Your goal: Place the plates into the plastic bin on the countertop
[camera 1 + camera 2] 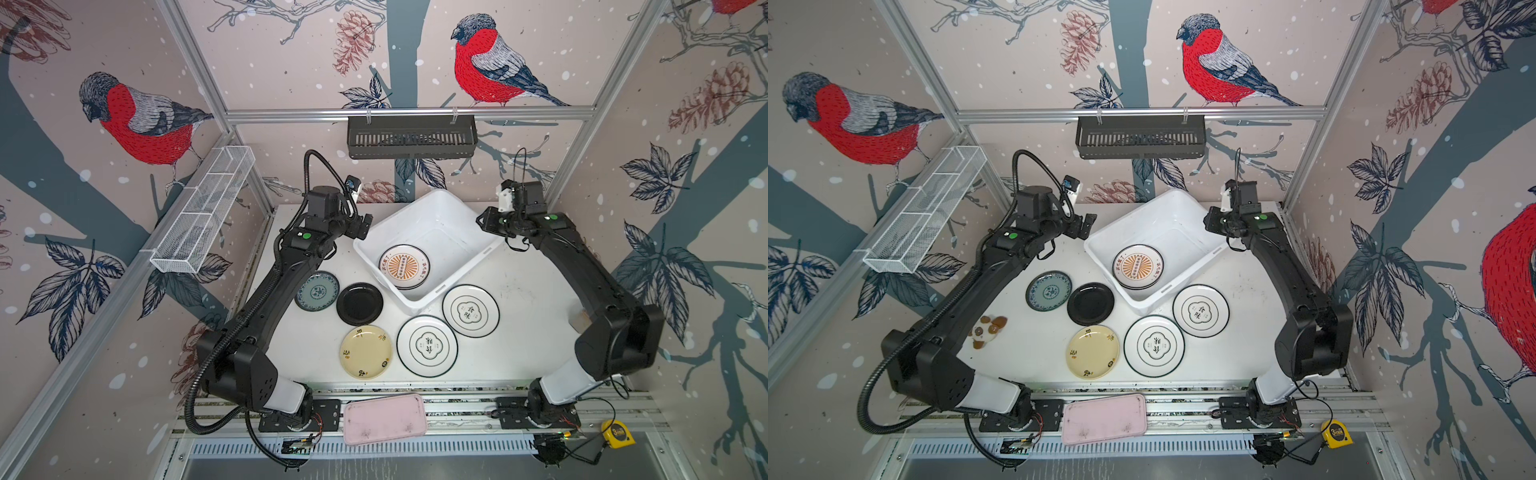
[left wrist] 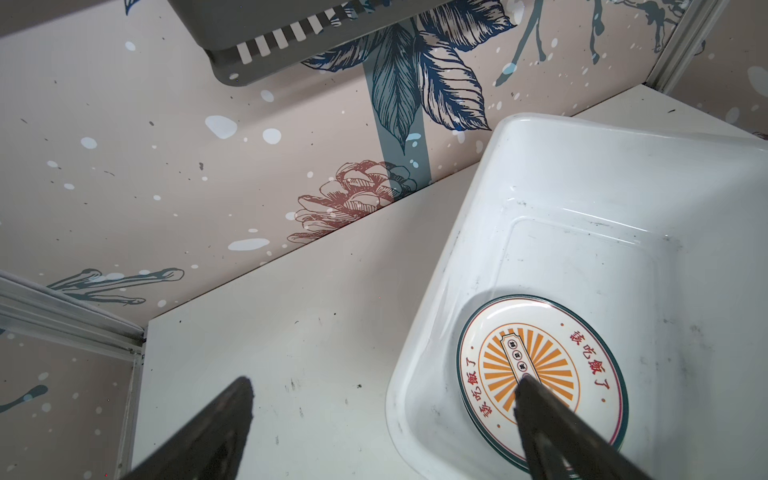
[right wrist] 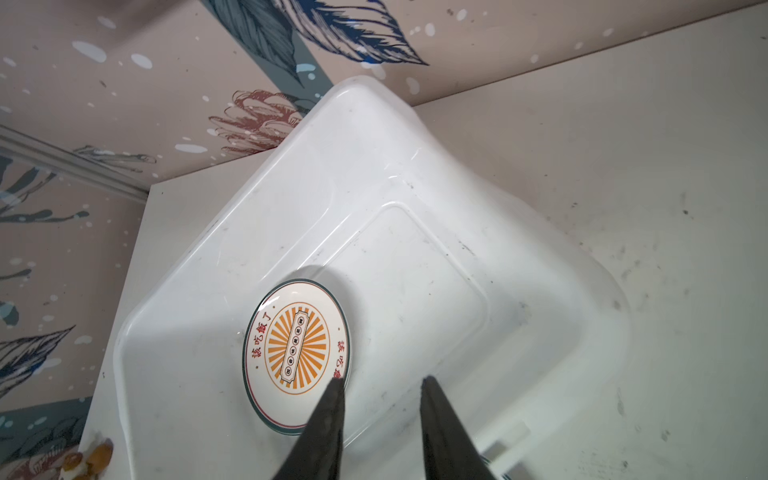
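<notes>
Plastic bin (image 1: 415, 220) is set at an angle at the back of the worktop (image 1: 519, 332). A sunburst plate (image 1: 404, 266) is laid flat inside, with a second rim seen beneath it. Spread on the worktop in front: teal plate (image 1: 317, 290), black plate (image 1: 360, 304), pale yellow plate (image 1: 365, 352), black-rimmed plate (image 1: 470, 311), second black-rimmed plate (image 1: 427, 346). Left gripper (image 2: 385, 382) is spread wide at the bin's rim, nothing held. Right gripper (image 3: 383, 379) is parted over the bin, nothing held.

Glossy, scuffed plastic bin (image 3: 374, 166); matt countertop (image 3: 665, 166); glossy sunburst plate (image 3: 297, 345).
</notes>
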Controlling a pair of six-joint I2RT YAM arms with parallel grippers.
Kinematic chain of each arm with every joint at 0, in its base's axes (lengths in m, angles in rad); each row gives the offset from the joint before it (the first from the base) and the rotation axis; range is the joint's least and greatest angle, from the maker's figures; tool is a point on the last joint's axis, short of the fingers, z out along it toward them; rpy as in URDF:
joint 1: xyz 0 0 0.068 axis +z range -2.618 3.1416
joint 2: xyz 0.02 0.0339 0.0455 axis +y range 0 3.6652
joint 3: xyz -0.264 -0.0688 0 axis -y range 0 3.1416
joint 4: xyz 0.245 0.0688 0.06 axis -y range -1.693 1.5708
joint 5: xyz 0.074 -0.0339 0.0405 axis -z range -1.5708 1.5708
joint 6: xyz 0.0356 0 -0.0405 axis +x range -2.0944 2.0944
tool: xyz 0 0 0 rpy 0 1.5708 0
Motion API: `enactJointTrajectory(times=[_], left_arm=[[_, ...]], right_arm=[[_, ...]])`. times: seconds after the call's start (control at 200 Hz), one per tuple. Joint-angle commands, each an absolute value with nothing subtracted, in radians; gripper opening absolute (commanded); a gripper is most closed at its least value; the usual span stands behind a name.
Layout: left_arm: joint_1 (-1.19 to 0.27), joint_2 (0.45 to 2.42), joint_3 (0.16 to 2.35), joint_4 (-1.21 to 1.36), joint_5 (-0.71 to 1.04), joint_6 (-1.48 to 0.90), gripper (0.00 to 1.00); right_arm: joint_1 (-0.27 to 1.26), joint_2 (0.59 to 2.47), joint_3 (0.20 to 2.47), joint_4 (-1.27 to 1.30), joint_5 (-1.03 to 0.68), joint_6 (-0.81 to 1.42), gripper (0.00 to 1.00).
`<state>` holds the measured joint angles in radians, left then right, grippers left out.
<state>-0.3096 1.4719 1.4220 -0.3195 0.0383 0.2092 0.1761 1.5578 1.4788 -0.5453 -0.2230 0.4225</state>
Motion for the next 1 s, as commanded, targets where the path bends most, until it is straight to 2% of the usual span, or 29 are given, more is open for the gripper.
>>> enactJointTrajectory(times=[0.0,0.43,0.615,0.7,0.996], left_arm=[[-0.321,1.481,1.441,-0.27,0.067,0.216,0.97],[-0.372,1.504,1.445,-0.236,0.069,0.214,0.96],[-0.392,1.515,1.445,-0.236,0.067,0.21,0.96],[-0.4,1.52,1.448,-0.244,0.068,0.214,0.96],[-0.41,1.53,1.443,-0.243,0.063,0.206,0.96]], right_arm=[[0.146,1.484,1.395,-0.508,-0.171,0.467,0.33],[0.063,1.086,0.955,-0.459,-0.106,0.476,0.39],[-0.06,0.974,0.754,-0.442,-0.339,0.523,0.35],[-0.087,0.961,0.684,-0.425,-0.412,0.551,0.36],[-0.113,0.999,0.583,-0.408,-0.502,0.566,0.38]])
